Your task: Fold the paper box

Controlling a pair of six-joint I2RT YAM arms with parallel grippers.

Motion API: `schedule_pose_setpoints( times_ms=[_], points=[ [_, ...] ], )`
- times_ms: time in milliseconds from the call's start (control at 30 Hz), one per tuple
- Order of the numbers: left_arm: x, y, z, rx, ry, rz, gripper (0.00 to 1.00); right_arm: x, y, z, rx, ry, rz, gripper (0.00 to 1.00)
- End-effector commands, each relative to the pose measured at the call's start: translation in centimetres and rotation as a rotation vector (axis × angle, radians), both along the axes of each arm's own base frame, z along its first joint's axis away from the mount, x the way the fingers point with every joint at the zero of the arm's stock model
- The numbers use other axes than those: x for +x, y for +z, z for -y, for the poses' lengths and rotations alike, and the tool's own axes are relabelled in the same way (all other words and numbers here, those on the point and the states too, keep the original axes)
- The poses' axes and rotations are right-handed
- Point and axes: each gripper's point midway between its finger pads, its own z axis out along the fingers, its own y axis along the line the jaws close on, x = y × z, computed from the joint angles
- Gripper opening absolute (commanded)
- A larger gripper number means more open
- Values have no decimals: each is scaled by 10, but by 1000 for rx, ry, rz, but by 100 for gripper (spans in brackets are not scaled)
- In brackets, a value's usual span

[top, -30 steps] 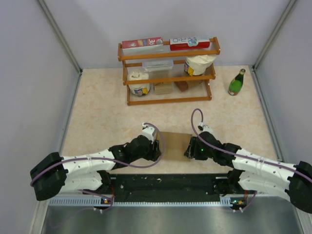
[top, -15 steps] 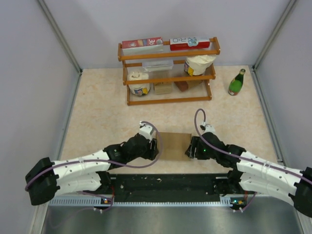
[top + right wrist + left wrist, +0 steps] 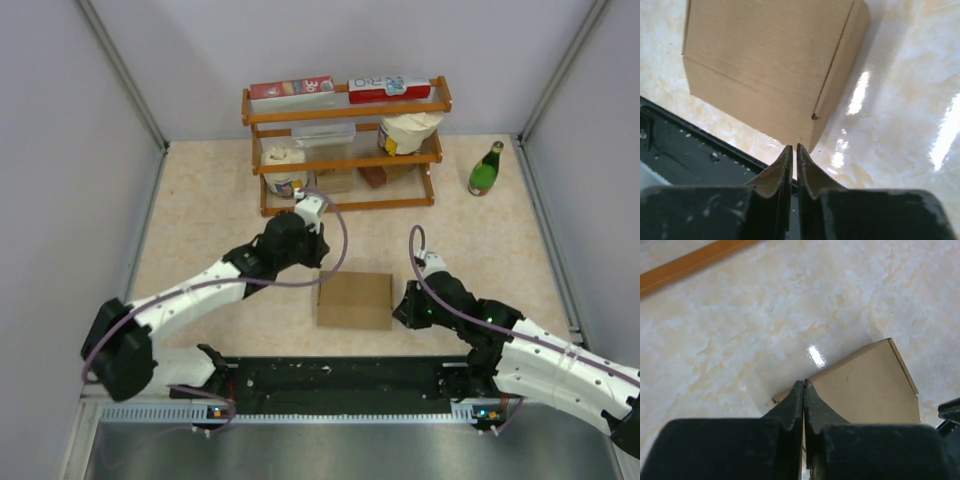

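Box (image 3: 354, 300) on desk (image 3: 200, 230), near middle. Looks light, stiff, easy to dent; take by side edges. Left end effector (image 3: 804, 390) clenched, empty, by far left corner. Right end effector (image 3: 791, 150) clenched, empty, by near right corner.

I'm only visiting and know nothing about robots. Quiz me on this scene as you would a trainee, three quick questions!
1. True or false: the left tool is gripping the paper box.
2. Where does the green bottle stand? A) on the top shelf of the wooden rack; B) on the table, to the right of the rack; C) on top of the box.
3. Which is nearer the rack: the left tool or the right tool?
Key: 1) False: its fingers are closed together with nothing between them. 2) B. 3) The left tool.
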Motion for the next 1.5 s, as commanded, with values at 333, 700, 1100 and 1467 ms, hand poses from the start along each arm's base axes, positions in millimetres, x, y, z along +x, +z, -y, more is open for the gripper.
schedule_pose_setpoints(
  times_ms=[333,700,1100,1467],
  points=[
    [95,-55,88,105,-185,-101,0,-14,12,-41,144,189,-28,0],
    [61,-106,74,135,-218,-250,0,-11,-17,-41,59,170,-103,0],
    [11,-136,58,105,-269,-336,0,-7,-33,-34,-5,127,-131,0],
    [-20,-133,46,82,-260,-338,0,2,-39,-26,-71,74,-127,0]
  ],
)
